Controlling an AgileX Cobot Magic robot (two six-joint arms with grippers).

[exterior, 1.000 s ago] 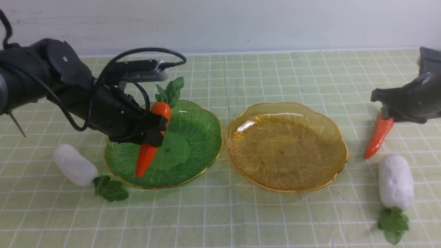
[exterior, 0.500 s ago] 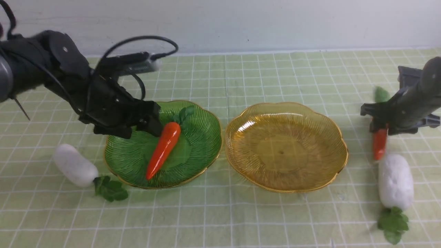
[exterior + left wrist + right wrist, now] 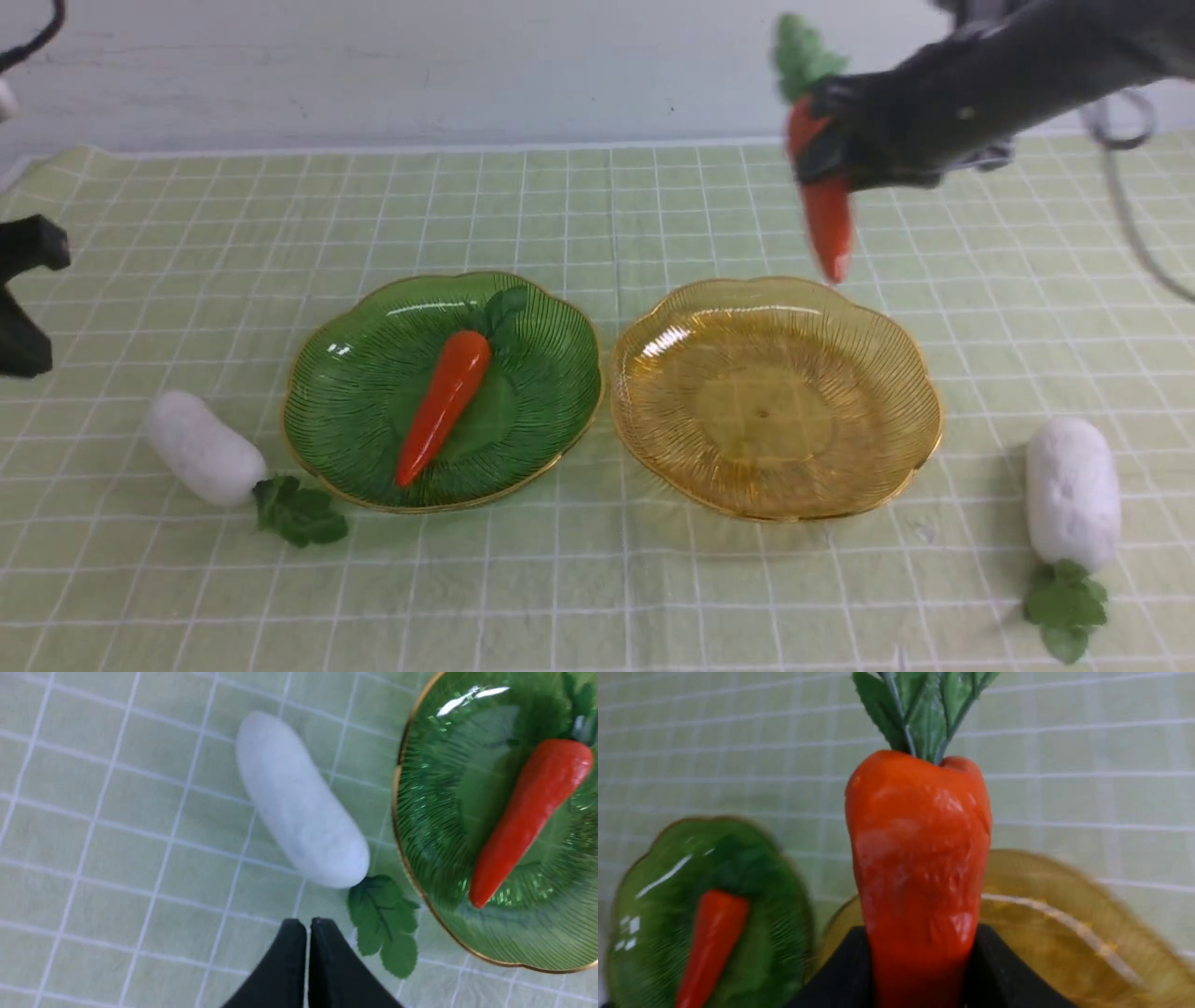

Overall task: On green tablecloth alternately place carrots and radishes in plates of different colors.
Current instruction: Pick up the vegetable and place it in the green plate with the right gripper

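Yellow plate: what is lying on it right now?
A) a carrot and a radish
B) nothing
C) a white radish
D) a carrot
B: the yellow plate is bare; one carrot lies in the green plate, and the second carrot hangs in the right tool, up in the air.

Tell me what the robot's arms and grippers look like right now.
The right arm is charcoal grey and rounded, with a thin grey cable looping beside it. The left gripper has matte black fingers tapering to narrow tips. The right gripper has black, wedge-shaped fingers. No markings show.
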